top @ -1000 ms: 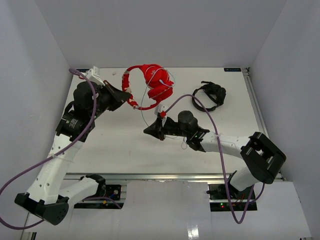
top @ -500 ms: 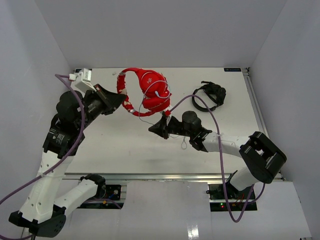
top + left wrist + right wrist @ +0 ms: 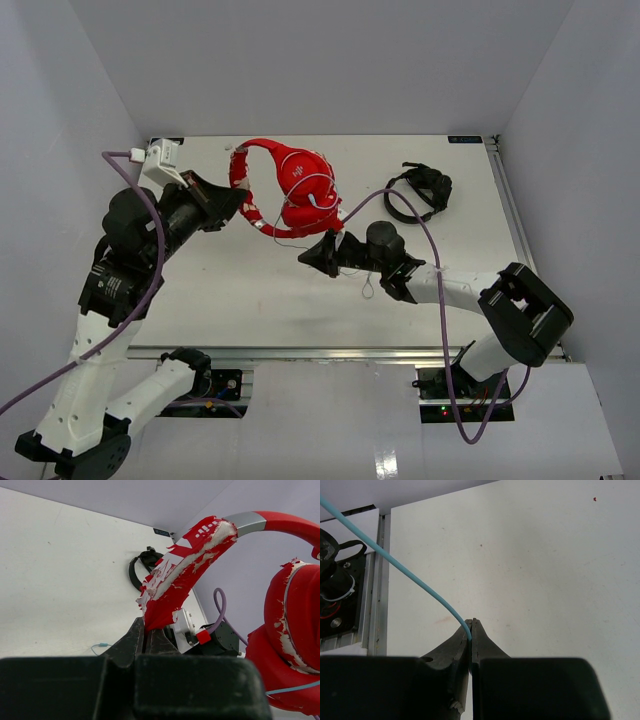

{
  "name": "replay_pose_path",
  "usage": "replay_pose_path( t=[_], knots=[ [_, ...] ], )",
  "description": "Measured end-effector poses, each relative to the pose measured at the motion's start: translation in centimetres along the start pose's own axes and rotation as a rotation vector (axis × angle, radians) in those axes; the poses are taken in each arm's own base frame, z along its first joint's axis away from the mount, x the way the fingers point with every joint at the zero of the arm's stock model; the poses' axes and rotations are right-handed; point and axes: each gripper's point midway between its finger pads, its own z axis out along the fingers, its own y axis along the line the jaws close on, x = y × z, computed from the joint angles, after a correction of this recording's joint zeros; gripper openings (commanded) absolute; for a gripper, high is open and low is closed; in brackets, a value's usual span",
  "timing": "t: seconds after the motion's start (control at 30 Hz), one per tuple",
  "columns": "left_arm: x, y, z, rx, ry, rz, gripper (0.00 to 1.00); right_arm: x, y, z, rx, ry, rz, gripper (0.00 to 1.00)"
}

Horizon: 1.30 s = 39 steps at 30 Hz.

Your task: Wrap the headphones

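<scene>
Top view: the red headphones [image 3: 297,183] are at the far middle of the table [image 3: 250,290]. The left gripper [image 3: 238,199] is clamped on the middle of the headband, and the right gripper [image 3: 303,258] sits just on the near side of the earcups. Black headphones [image 3: 420,190] lie well to the right. Left wrist view: both fingers are closed on the middle of the peeling red headband. Right wrist view: the fingertips pinch the thin pale blue cable [image 3: 395,562] over the white tabletop.

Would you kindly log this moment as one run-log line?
left pincer: shut on bright red over-ear headphones | right pincer: shut on thin pale blue cable | black headphones: untouched
</scene>
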Motion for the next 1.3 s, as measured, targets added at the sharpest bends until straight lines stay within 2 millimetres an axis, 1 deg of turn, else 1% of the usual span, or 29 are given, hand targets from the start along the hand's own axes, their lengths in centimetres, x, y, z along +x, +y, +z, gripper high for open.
replay_pose_path(
  t=[0.13,0.27,0.33,0.43,0.5,0.63,0.8,0.97,1.13,1.2,1.3],
  knots=[
    [-0.9,-0.2,-0.4,-0.007,-0.03,0.007,0.0,0.5,-0.3,-0.3,0.005,0.007,0.005,0.08],
    [-2.2,-0.6,-1.1,-0.01,-0.081,0.006,0.0,1.8,-0.7,-0.1,0.003,0.031,0.022,0.08],
    [-2.9,-0.9,-1.5,-0.007,-0.104,-0.003,0.0,3.0,-0.8,0.2,-0.005,0.052,0.043,0.08],
    [-3.8,-1.6,-1.8,0.006,-0.135,-0.01,0.0,5.4,-0.8,0.6,-0.017,0.102,0.087,0.08],
    [-4.2,-1.9,-1.9,0.015,-0.148,-0.015,0.0,6.5,-0.9,0.7,-0.019,0.124,0.106,0.08],
    [-4.3,-2.0,-2.0,0.02,-0.152,-0.02,0.0,7.0,-1.0,0.9,-0.023,0.133,0.115,0.08],
    [-4.5,-2.3,-2.4,0.033,-0.16,-0.027,0.0,6.5,-1.7,1.5,-0.028,0.118,0.119,0.08],
    [-4.3,-3.3,-3.0,0.08,-0.148,-0.037,0.0,7.1,-2.7,2.0,-0.021,0.124,0.139,0.08],
    [-3.7,-4.3,-3.8,0.137,-0.122,-0.026,0.0,7.9,-4.0,2.0,-0.008,0.136,0.177,0.08],
    [-2.8,-4.8,-4.0,0.178,-0.091,-0.017,0.0,7.9,-4.7,2.1,0.0,0.133,0.185,0.08],
    [-0.8,-5.5,-4.1,0.262,-0.015,0.007,0.0,7.3,-5.6,2.3,0.005,0.125,0.192,0.08]
  ],
)
